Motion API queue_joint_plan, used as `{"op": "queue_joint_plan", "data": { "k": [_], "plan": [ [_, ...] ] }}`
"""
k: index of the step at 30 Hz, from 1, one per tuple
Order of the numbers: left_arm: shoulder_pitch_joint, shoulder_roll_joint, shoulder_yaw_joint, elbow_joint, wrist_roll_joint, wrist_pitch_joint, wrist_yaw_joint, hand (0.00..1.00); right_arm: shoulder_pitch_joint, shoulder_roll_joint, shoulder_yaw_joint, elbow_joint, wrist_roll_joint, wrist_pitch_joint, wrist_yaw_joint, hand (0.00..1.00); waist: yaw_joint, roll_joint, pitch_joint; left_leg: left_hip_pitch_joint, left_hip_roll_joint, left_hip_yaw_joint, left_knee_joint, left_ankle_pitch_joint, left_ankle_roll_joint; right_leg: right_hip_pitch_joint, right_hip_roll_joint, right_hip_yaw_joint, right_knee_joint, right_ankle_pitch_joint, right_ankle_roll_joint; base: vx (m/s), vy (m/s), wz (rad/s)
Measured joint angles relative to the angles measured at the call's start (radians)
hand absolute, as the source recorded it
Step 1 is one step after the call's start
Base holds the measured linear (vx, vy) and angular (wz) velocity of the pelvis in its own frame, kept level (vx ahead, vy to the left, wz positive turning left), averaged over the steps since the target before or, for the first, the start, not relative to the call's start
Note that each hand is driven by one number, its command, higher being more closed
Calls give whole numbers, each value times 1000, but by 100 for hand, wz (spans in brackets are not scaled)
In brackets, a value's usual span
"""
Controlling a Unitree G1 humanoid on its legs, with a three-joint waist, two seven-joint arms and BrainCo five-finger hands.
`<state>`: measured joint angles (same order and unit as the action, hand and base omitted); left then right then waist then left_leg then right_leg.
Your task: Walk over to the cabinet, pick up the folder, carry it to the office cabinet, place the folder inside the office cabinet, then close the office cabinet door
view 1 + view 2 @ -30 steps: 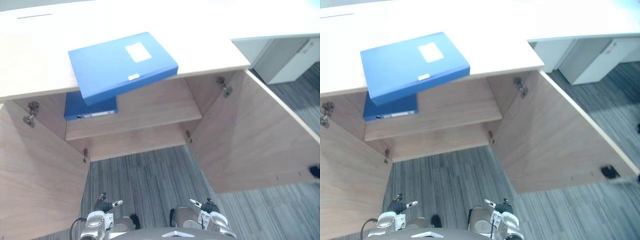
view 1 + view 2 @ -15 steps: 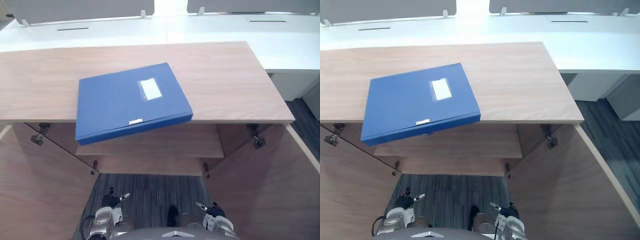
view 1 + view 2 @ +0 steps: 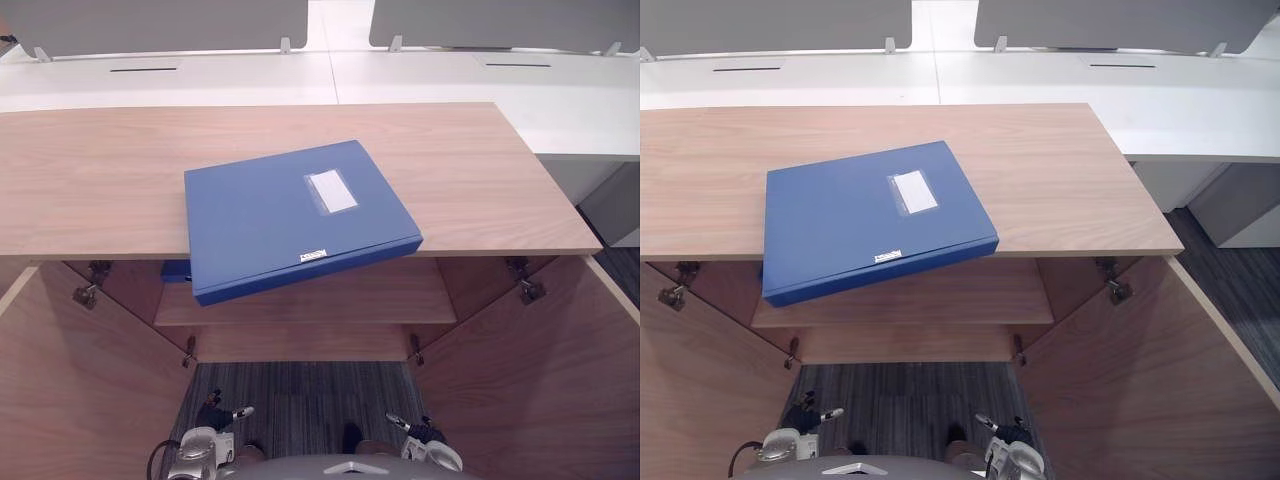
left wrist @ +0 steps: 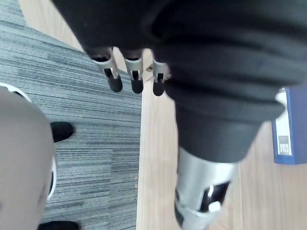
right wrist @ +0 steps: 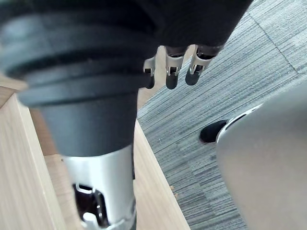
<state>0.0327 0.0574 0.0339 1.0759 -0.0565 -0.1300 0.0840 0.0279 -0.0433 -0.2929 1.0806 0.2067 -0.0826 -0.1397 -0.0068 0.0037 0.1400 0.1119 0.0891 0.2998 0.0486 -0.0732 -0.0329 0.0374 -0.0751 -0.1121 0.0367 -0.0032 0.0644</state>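
Showing, in the left eye view: blue box folder (image 3: 295, 215) flat on the cabinet top (image 3: 90, 170), skewed, one corner and long edge overhanging the front. Left door (image 3: 80, 400) and right door (image 3: 540, 390) wide open. Second blue folder (image 3: 175, 270) on the inner shelf (image 3: 330, 300) just beneath. Left robot hand (image 3: 222, 413) and right robot hand (image 3: 415, 430) low above the carpet (image 3: 300, 390), well apart from the folder.

Right eye view: same layout, clasp edge of the folder turned toward the robot. Judged rigid, smooth-skinned and fairly light, so liable to slide. Best taken at the overhanging edge, thumb beneath, or clamped by both long sides.

Left wrist view: fingers (image 4: 136, 80) hanging straight and loose, holding and touching nothing.

Right wrist view: fingers (image 5: 171, 76) likewise relaxed, slightly spread, empty.
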Motion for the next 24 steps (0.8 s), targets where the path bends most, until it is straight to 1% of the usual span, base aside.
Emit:
{"op": "queue_joint_plan", "data": {
  "k": [2,5,6,7,8,10,12,15,18,22,24],
  "plan": [
    [3,-1,-15,-15,-3,-1,10,0,0,-6,13,1,0,0,-1,0,1,4,-3,6,-2,-3,-18,11,0,1,1,0,-7,6,-1,-68,-19,0],
    [44,-11,-35,-156,-32,-6,43,0,2,-5,18,-3,1,-2,-4,0,5,5,-4,11,-8,-25,-40,26,2,3,3,-2,-17,15,-1,-67,-18,5],
    [72,-20,-38,-259,-57,-19,59,0,8,-5,24,-6,2,-3,-12,0,8,2,-7,12,-10,-30,-50,32,2,3,3,-3,-20,17,-1,-62,-12,9],
    [91,-21,-41,-328,-69,-30,68,0,9,-6,39,-8,3,-3,-16,0,10,-1,-10,11,-11,-37,-54,35,1,3,3,-5,-23,18,-2,-60,-10,10],
    [105,-20,-44,-375,-72,-37,76,0,10,-5,47,-12,3,-4,-17,0,11,-3,-11,11,-13,-46,-55,36,0,3,2,-6,-25,18,-2,-48,-10,10],
    [154,-18,-58,-543,-76,-59,92,0,30,-4,66,-38,3,-13,-18,0,15,-7,-18,12,-17,-66,-63,37,-1,3,2,-7,-29,12,4,-47,-10,7],
    [189,-18,-65,-650,-69,-73,93,0,41,-6,83,-54,3,-24,-18,0,17,-5,-21,13,-25,-90,-69,37,0,3,-1,-10,-29,12,5,-3,6,5],
    [236,-17,-76,-806,-57,-91,93,0,42,-6,85,-69,3,-24,-18,0,17,0,-24,19,-31,-112,-70,39,2,23,-7,-27,-27,17,6,27,15,14],
    [251,-11,-76,-894,-45,-121,100,0,48,-7,99,-77,3,-24,-20,0,25,3,-30,34,-31,-125,-73,39,3,39,-6,-40,-26,13,5,0,-3,13],
    [266,9,-92,-991,-35,-149,116,0,48,-15,134,-82,3,-31,-23,0,31,7,-34,50,-30,-137,-75,40,4,65,-6,-53,-27,11,2,-2,-11,10],
    [283,20,-109,-1061,-2,-163,129,0,46,-18,153,-82,3,-34,-24,0,33,8,-35,60,-30,-138,-77,41,4,70,-6,-55,-26,10,1,-51,-10,3]
  ]
}}
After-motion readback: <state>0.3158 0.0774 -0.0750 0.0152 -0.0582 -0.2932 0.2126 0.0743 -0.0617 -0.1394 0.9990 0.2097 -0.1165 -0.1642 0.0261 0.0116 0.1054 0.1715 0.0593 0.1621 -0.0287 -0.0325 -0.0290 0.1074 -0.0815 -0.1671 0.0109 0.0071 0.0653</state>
